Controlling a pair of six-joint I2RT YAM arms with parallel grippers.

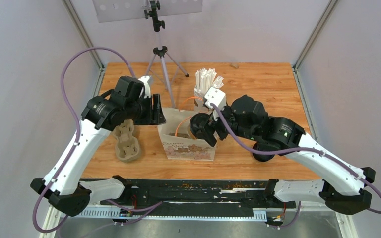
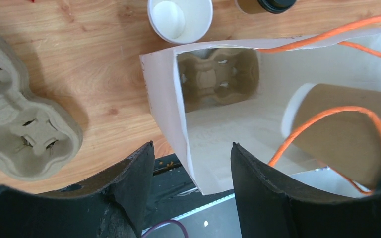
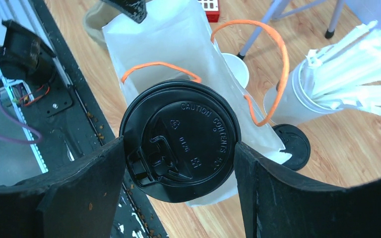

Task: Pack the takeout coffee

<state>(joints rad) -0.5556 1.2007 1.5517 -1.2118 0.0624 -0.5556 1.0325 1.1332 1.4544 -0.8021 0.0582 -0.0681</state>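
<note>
A takeout coffee cup, brown with a black lid (image 3: 178, 124), is held in my right gripper (image 3: 179, 144), whose fingers press both sides at the lid. It hangs tilted at the open top of a white paper bag (image 1: 187, 145) with orange handles. In the left wrist view the cup's brown wall (image 2: 342, 134) shows inside the bag, above a cardboard carrier (image 2: 218, 79) at the bag's bottom. My left gripper (image 2: 192, 146) is open, its fingers straddling the bag's left wall without pinching it. Another lidded brown cup (image 2: 270, 5) stands on the table beyond the bag.
A second cardboard carrier (image 1: 127, 144) lies left of the bag. A white cup of wrapped straws (image 1: 206, 84) and an empty white cup (image 2: 181, 20) sit behind the bag. A tripod (image 1: 161, 54) stands at the back.
</note>
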